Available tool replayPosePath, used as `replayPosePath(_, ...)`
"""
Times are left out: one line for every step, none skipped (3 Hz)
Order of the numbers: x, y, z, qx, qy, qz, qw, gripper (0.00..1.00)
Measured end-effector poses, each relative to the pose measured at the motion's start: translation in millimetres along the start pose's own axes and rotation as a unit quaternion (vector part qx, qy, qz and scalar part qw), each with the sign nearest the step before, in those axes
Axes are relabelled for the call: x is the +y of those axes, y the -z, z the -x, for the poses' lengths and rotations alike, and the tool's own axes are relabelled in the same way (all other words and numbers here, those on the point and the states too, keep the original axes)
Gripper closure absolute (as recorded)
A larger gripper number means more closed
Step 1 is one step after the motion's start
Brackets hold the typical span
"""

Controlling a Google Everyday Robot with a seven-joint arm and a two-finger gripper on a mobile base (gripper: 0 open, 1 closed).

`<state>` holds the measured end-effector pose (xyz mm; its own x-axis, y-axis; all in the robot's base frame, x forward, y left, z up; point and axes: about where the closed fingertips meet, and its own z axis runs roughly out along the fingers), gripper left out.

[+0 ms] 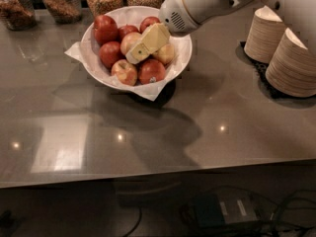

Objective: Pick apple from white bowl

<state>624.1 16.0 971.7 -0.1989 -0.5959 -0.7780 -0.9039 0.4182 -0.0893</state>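
The white bowl [183, 48], lined with crumpled white paper, stands at the back left of the grey counter and holds several apples. The apple [129, 39], large and pale yellow with a pink blush, lies in the middle of the pile. My gripper [134, 55], pale yellow, comes in from the upper right on a white arm [197, 6] and lies right on top of the apple, hiding part of it. A smaller yellow-green apple [166, 54] sits just right of the gripper. Deep red apples [105, 27] lie around them.
Several glass jars [61, 1] of dry goods stand along the back edge behind the bowl. Two stacks of beige disposable bowls [291, 63] rest on a black mat at the right. The counter's front edge [148, 174] runs across, with cables and a box on the floor below.
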Motion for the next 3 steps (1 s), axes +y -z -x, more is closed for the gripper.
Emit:
replayPosePath(-0.1, -11.1, -11.5, -0.023, 0.009, 0.002, 0.9997, 0.12)
replayPosePath(-3.0, -19.9, -15.4, -0.041, 0.019, -0.002, 0.999, 0.28)
replayPosePath(-7.3, -26.9, -14.2, -0.055, 0.029, -0.008, 0.998, 0.3)
